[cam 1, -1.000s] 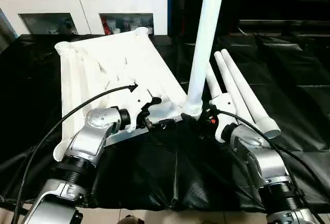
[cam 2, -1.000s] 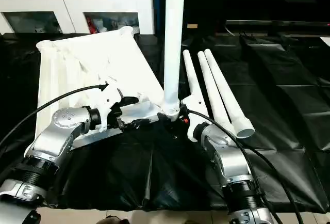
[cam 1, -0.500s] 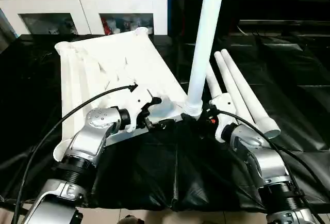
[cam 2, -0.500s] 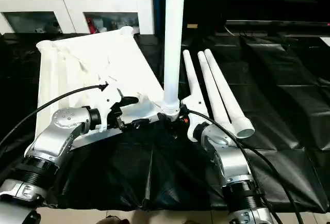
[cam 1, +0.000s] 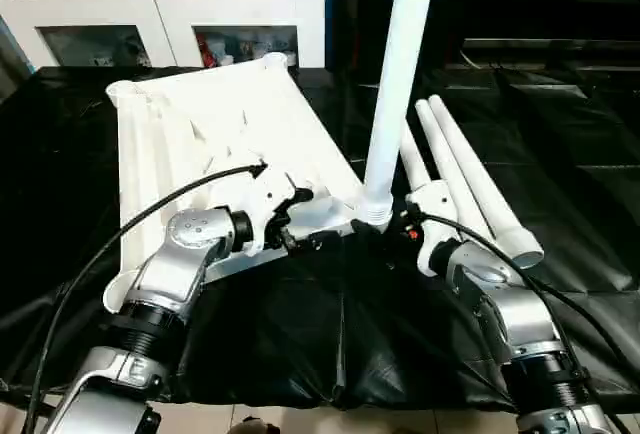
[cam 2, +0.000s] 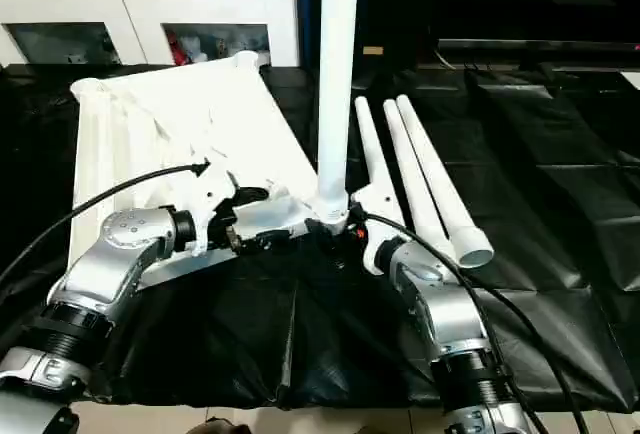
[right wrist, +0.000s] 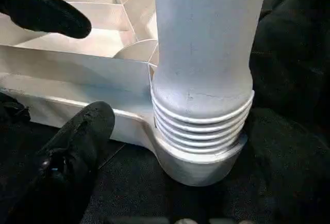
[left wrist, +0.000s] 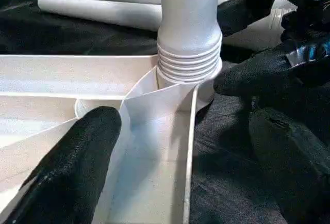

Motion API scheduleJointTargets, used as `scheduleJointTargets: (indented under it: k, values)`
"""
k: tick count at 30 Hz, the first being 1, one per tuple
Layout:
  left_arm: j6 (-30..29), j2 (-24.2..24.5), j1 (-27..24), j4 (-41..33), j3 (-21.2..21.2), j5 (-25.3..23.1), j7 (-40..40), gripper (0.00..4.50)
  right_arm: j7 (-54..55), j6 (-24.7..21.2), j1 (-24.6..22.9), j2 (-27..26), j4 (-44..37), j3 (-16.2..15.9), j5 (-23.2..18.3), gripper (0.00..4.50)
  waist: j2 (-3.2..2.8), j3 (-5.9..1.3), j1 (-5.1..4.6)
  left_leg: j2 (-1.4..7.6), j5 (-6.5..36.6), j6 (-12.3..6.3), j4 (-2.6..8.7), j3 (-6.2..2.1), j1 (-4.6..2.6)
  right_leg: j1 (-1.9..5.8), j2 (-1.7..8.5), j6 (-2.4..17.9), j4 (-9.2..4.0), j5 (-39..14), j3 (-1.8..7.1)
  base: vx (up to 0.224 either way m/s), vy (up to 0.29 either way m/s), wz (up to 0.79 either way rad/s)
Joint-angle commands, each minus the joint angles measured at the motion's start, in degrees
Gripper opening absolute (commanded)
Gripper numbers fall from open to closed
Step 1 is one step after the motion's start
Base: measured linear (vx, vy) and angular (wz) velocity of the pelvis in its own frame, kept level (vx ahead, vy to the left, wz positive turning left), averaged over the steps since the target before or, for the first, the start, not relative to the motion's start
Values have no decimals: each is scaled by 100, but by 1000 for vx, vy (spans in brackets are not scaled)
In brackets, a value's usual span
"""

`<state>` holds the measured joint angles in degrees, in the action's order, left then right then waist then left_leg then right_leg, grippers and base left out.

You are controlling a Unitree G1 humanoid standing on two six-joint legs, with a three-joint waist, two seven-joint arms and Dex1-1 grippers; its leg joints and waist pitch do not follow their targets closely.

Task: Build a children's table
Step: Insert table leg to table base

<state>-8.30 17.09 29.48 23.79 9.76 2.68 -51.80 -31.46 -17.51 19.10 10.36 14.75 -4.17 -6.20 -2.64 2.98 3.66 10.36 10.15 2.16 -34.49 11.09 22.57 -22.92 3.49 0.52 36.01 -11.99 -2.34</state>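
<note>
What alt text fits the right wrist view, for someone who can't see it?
A white table leg stands upright with its threaded end in a corner socket of the white tabletop, whose ribbed underside faces up. A black gripper finger lies beside the socket on black sheeting.

Both silver metal forearms are showing ribbed black collars near the elbows, w/ rounded silver wrist housings. A thin black cable is looping over the left forearm; another black cable is trailing along the right forearm. White plastic brackets are sitting at each wrist. The left gripper is wearing glossy black rounded fingers; the right gripper, same black fingers.
</note>
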Motion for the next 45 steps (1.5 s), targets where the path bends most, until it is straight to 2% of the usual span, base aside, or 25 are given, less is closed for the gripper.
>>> scheduleJointTargets:
  k: [1, 45]
  values:
    - [-34, 46, -46, -89, 12, 30, -11, 444, 4, -80, 44, 15, -85, 36, -22, 450, 8, -427, 38, 265, 717, -269, 343, -153, -134, 300, 450, 1381, -374, 18, 233, 0, 0, 0]
    - [-34, 46, -46, -89, 12, 30, -11, 444, 4, -80, 44, 15, -85, 36, -22, 450, 7, -430, 38, 265, 712, -271, 338, -152, -132, 302, 451, 1384, -373, 29, 234, 0, 0, 0]
